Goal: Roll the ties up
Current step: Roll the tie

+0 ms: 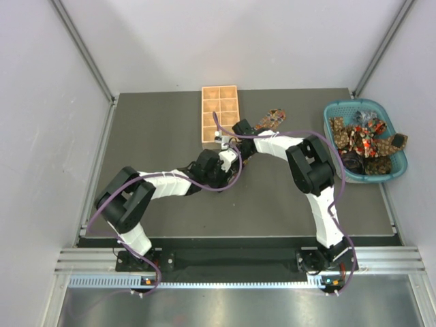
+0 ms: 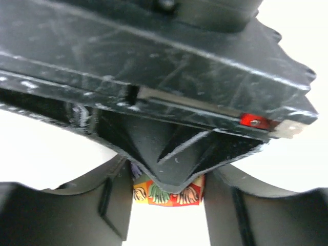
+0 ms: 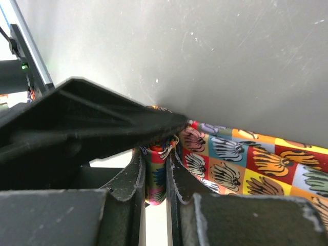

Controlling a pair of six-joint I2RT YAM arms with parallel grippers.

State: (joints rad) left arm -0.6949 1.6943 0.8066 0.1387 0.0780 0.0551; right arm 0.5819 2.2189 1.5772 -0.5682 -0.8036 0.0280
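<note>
The right gripper [image 3: 156,160] clenches the tie [image 3: 233,165], its body probably masking the left gripper [image 2: 168,199], whose hold I cannot tell.

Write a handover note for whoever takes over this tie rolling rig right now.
Right gripper: shut on the patterned tie lying on the table by the tray.
Left gripper: jaws either side of that tie; grip unclear.
Other ties: heaped in the teal basket.
Done: no finished roll visible.
To do: roll this tie, then the rest.
</note>
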